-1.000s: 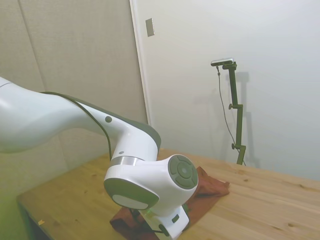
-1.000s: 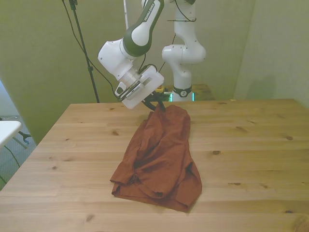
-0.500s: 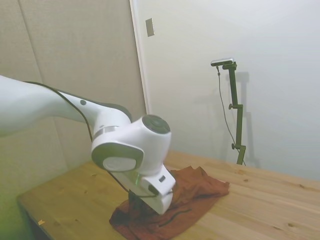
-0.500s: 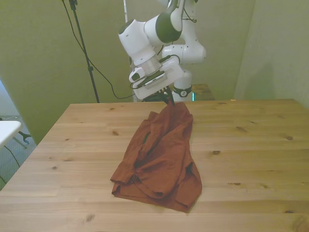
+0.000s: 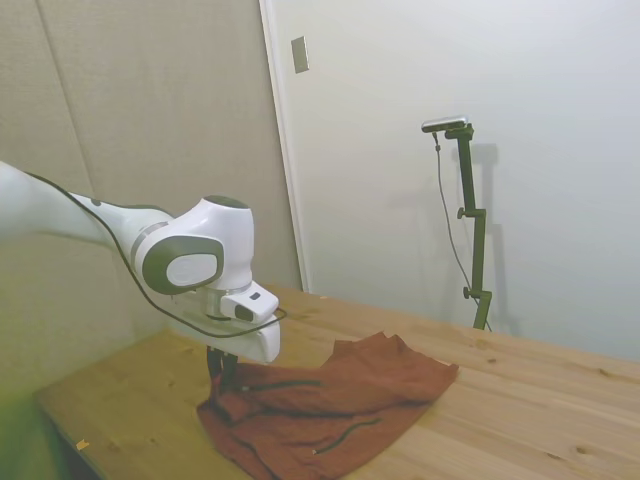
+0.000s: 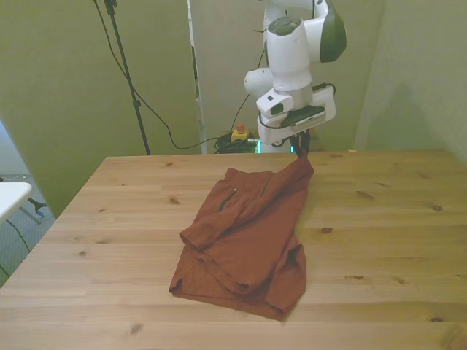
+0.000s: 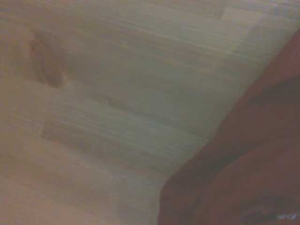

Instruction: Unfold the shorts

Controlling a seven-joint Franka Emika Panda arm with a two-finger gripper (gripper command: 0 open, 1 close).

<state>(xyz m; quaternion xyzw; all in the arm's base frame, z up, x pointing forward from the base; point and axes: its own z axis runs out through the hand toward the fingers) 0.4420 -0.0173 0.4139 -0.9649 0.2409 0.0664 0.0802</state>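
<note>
Near the tabletop's (image 6: 109,219) far edge, toward the front view's right, the hand (image 6: 300,146) hangs just over one corner of the shorts (image 6: 244,237) and appears to be closed on it: that corner is raised into a small peak at the dark fingers while the rest of the cloth lies down. From the side view the hand (image 5: 226,372) likewise meets the fabric (image 5: 330,400) at its raised end, though the fingers are too dark and small there to tell exactly how they sit. The shorts lie across the middle of the tabletop, running from the held corner down toward the near edge on the front view's left. The far half looks fairly spread, with a flat upper edge and two dark pocket zips showing in the side view. The near half is not yet opened: layers overlap there, with a folded lip and bunched hems along the near edge. The wrist view shows only blurred wood beside a rust-coloured edge of cloth (image 7: 243,173). By my judgement the task is partway done; the held corner has been drawn outward, but the doubled near portion remains to be pulled flat.
</note>
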